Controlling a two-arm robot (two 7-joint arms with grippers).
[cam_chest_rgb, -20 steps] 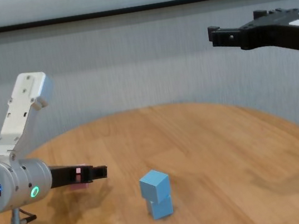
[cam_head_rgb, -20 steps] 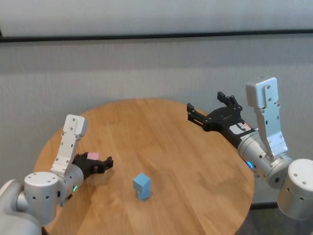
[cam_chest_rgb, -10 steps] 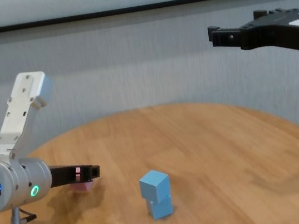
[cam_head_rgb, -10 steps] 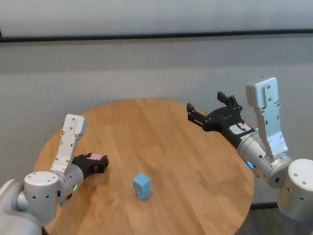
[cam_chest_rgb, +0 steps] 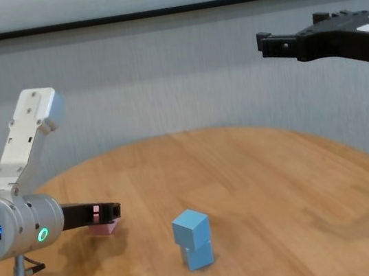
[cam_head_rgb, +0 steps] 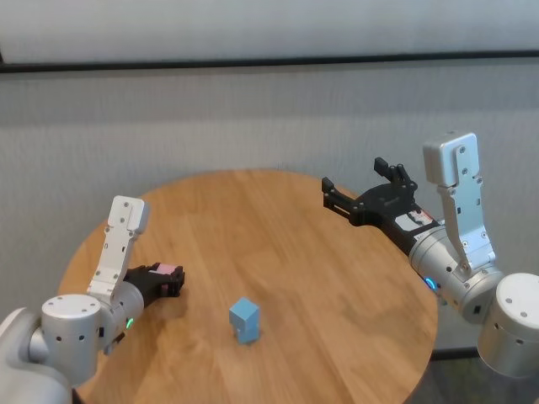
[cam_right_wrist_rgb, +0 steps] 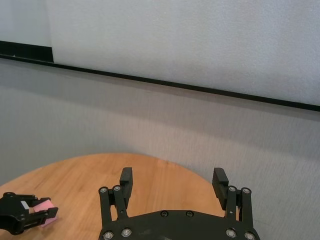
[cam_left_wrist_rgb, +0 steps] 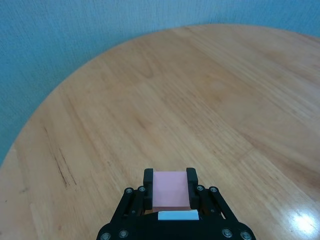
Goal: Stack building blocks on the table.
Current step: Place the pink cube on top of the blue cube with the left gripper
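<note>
Two light blue blocks stand stacked one on the other near the table's front middle; the stack also shows in the chest view. The pale pink block rests on the table at the left. My left gripper is low over the table, its fingers closed against both sides of the pink block. In the chest view the pink block touches the wood under the left gripper. My right gripper is open and empty, held high over the table's far right.
The round table's edge curves close behind the left gripper. A grey wall with a black strip stands behind. The right gripper looks over the table toward the grey wall. Bare wood lies between the stack and the right arm.
My left gripper has closed on the pink block, hardly moving otherwise. The right arm and blue stack have not moved.
</note>
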